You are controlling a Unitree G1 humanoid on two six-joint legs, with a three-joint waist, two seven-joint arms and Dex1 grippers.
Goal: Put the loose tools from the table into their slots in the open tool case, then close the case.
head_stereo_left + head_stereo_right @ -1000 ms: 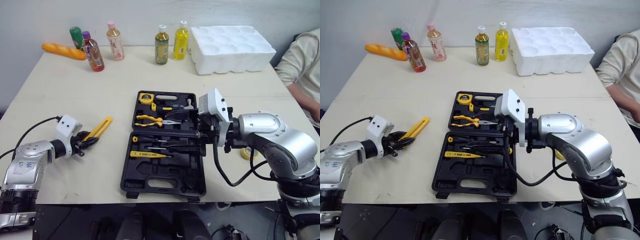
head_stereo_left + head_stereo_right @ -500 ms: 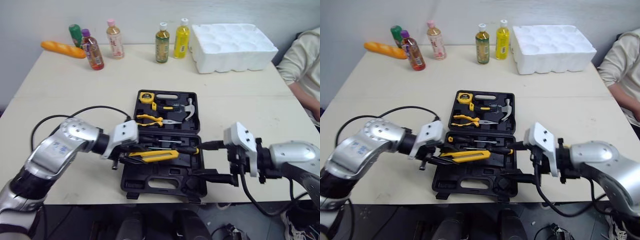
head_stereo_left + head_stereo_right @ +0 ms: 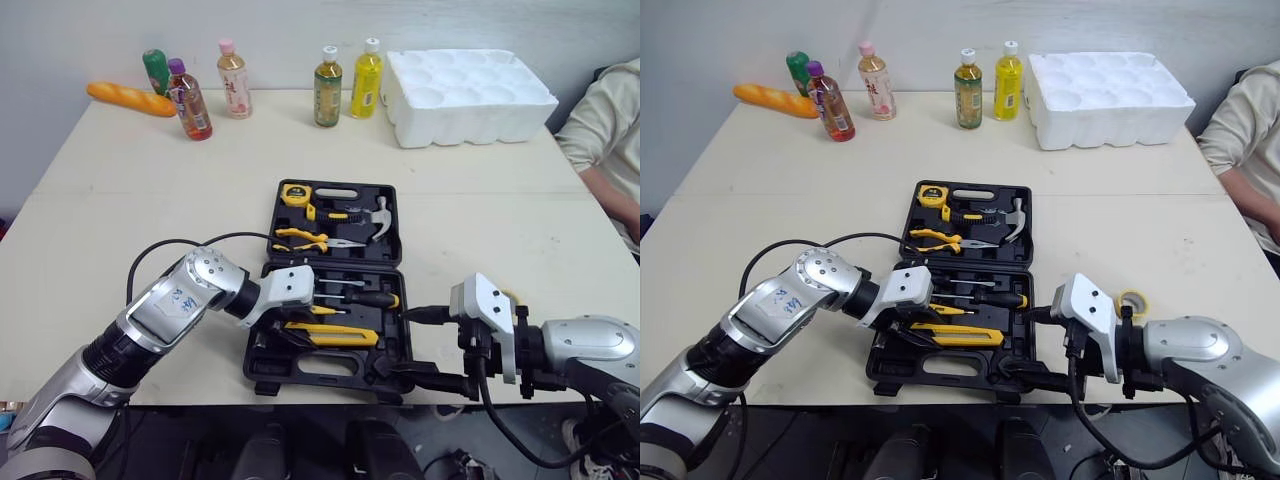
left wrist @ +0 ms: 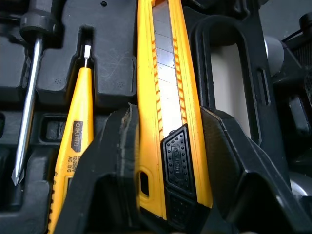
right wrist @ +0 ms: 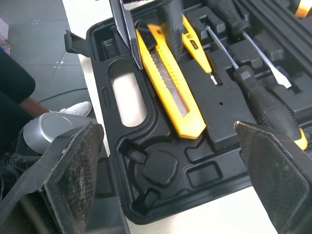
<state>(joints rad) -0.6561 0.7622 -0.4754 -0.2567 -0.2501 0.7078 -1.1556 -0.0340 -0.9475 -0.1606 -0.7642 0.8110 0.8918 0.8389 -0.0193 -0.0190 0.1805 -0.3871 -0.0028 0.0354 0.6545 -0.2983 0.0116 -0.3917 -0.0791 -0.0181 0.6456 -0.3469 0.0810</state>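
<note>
left tool (image 4: 168, 117) clamps the butt of the yellow utility knife (image 3: 335, 335), which sits low over the 6 o'clock half of the tool case (image 5: 161, 170), tip toward 3 o'clock, with the yellow voltage tester (image 4: 75, 141) just beside it at 12 o'clock. right tool (image 3: 428, 346) gapes wide at the case's 4 o'clock corner. the case lies open mid-desk (image 3: 150, 200).
</note>
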